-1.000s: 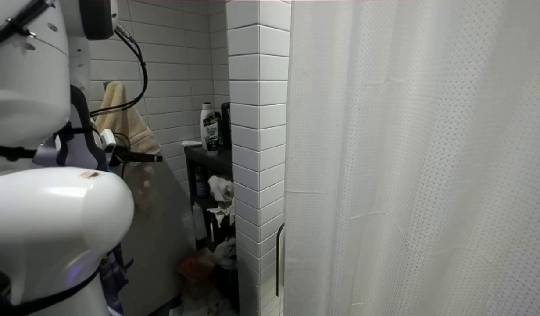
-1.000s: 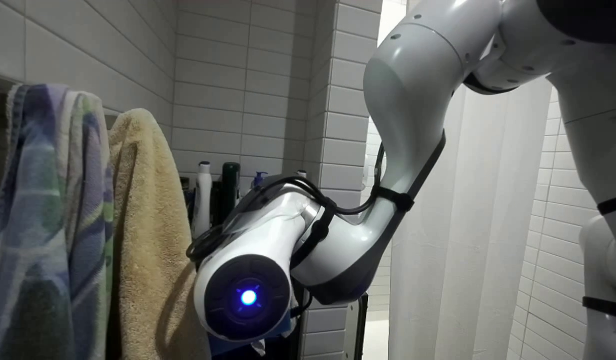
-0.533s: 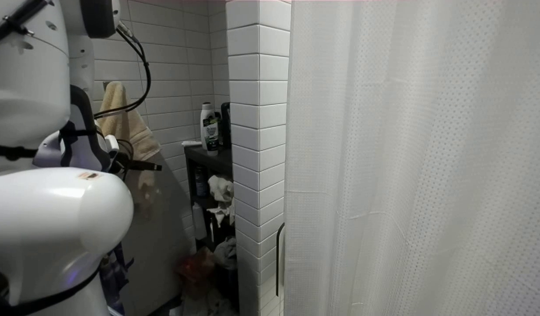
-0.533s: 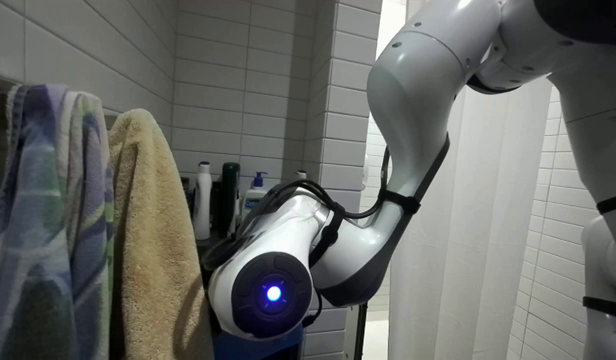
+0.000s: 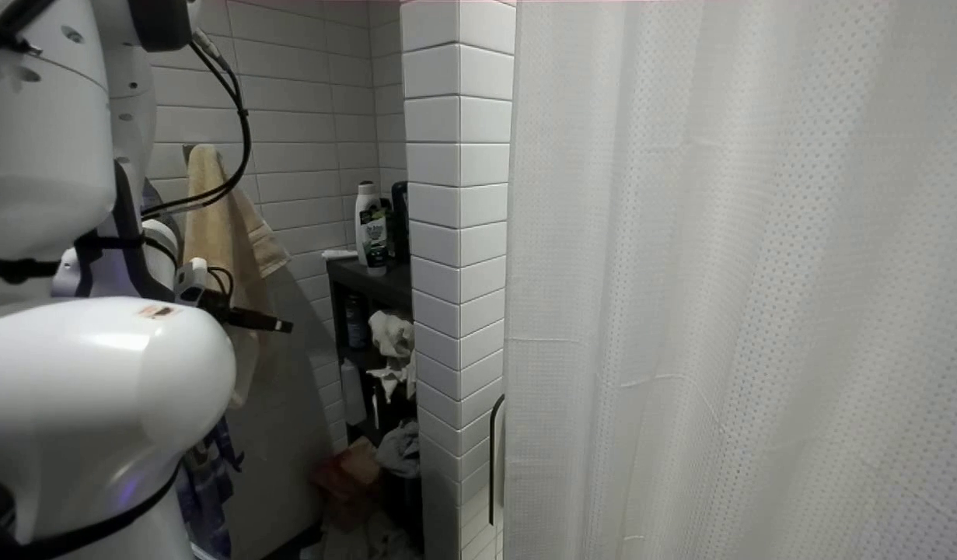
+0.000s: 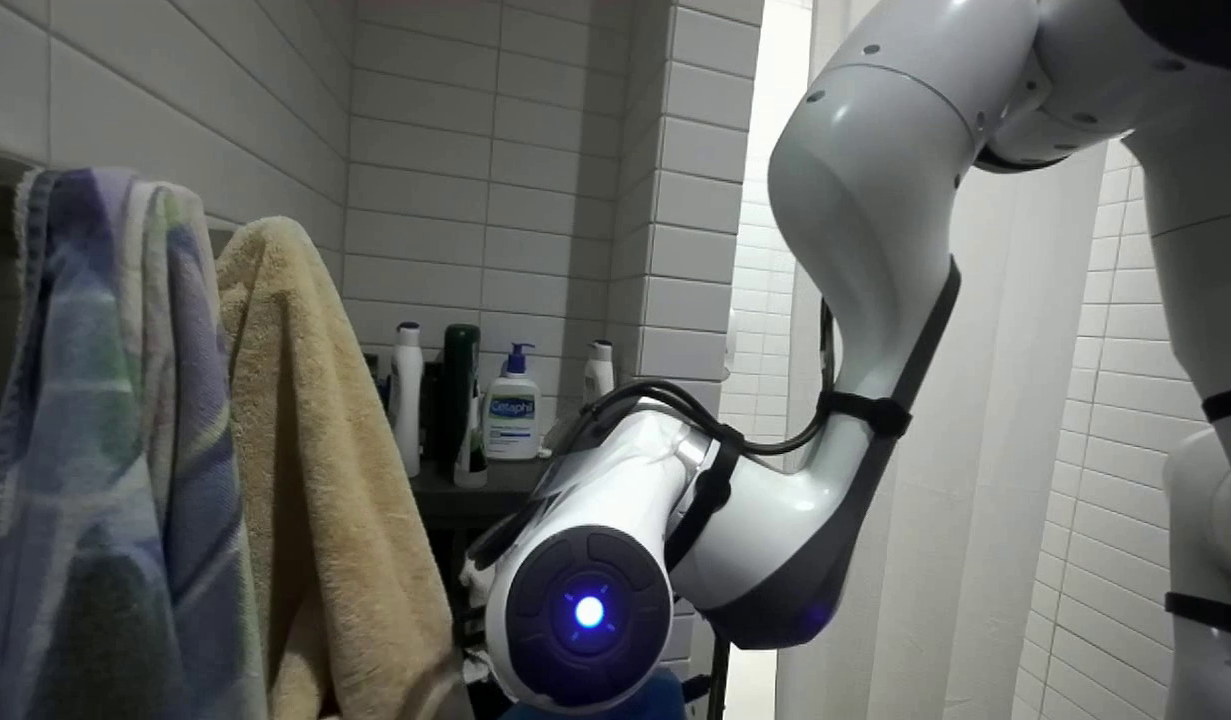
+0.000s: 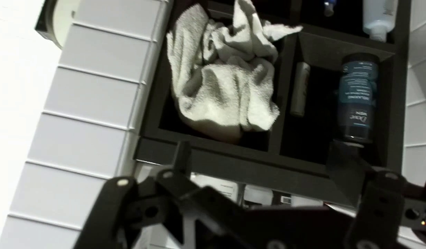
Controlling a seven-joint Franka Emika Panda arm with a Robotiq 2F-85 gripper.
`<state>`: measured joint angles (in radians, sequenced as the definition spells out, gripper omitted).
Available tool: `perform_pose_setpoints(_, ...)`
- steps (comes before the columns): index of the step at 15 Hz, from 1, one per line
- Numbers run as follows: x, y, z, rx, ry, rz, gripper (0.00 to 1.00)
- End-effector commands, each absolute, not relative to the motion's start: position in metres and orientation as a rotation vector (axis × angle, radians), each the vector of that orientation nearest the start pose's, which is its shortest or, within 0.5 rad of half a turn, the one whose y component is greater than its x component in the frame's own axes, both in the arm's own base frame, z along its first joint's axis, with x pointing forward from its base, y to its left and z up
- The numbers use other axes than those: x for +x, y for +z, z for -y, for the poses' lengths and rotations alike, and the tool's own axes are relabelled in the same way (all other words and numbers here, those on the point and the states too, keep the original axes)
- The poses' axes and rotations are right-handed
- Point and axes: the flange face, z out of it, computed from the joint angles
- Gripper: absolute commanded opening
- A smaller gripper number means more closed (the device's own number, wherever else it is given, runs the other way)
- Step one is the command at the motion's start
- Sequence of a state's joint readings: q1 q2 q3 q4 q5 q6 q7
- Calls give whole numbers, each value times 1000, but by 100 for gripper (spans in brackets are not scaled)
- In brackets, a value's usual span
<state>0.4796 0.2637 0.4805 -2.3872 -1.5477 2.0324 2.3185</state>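
The shelf (image 7: 254, 166) holds cloth (image 7: 221, 93) and bottle (image 7: 357, 93), a divider (image 7: 284, 97) between them.

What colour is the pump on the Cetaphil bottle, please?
The pump is blue, best seen in an exterior view.

Bent arm (image 6: 865, 220), pincer (image 7: 264, 162) spread wide

Ahead of the black gripper (image 7: 263, 152), a shelf (image 7: 240, 166) is showing near-black, a cloth (image 7: 219, 90) is looking creamy grey, and a can (image 7: 356, 90) is mixing blue with dark slate. Near the gripper, a towel (image 6: 335, 450) is showing plain beige, and farther off another towel (image 6: 85, 340) is carrying patches of blue, purple and green. Well apart from the gripper, a curtain (image 5: 719, 272) is showing white with tiny dots.
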Motion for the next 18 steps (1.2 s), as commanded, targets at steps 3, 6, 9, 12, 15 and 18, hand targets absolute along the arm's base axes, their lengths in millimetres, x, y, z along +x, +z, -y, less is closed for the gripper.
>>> perform_pose_setpoints(3, 278, 216, -336, -3062, -1688, -415, 100)
perform_pose_setpoints(6, 267, 215, -341, -3052, -1663, -317, 100)
perform_pose_setpoints(9, 254, 216, -351, -3005, -1604, -170, 100)
perform_pose_setpoints(12, 243, 218, -360, -2981, -1567, -93, 100)
perform_pose_setpoints(15, 250, 213, -372, -3006, -1549, -120, 100)
perform_pose_setpoints(18, 244, 214, -374, -3000, -1552, -102, 100)
